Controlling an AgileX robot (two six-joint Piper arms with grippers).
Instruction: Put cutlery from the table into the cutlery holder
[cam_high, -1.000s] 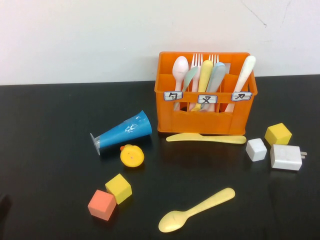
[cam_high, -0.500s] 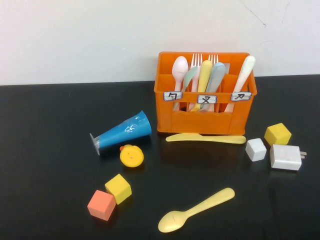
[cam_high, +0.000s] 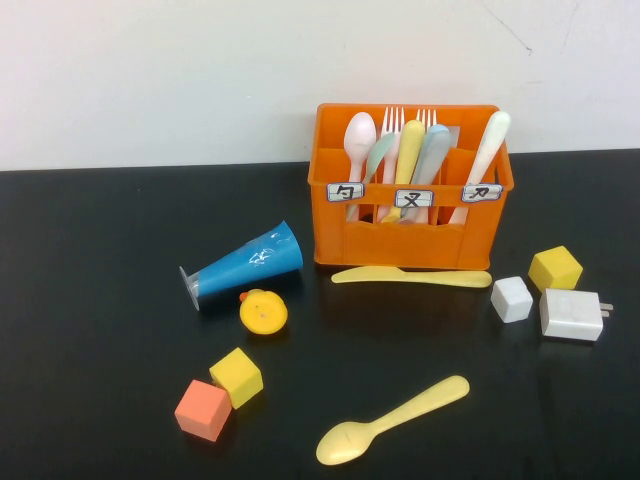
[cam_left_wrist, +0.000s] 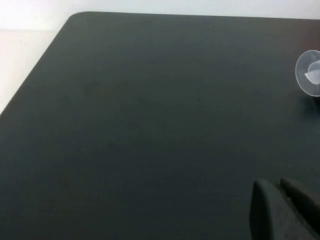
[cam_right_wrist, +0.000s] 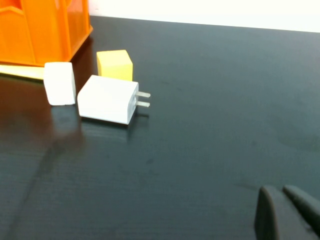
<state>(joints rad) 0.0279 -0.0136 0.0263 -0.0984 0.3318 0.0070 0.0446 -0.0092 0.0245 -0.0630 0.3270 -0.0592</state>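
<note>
The orange cutlery holder (cam_high: 400, 245) stands at the back of the black table (cam_high: 100, 300) with several pastel pieces upright in its three compartments. A yellow knife (cam_high: 410, 276) lies flat along the holder's front wall. A yellow spoon (cam_high: 390, 420) lies near the front edge. Neither gripper shows in the high view. My left gripper (cam_left_wrist: 277, 187) is shut and empty over bare table at the left. My right gripper (cam_right_wrist: 280, 192) is shut and empty over bare table at the right, away from the holder (cam_right_wrist: 45, 30).
A blue cone cup (cam_high: 245, 262) lies on its side left of the holder, with a yellow round toy (cam_high: 264, 312) beside it. A yellow cube (cam_high: 237, 377) and an orange cube (cam_high: 204, 410) sit front left. A white cube (cam_high: 512, 299), a yellow cube (cam_high: 556, 268) and a white charger (cam_high: 573, 314) sit at the right.
A dark shape at the high view's lower left edge one second ago has gone from view. The objects on the table have not moved.
</note>
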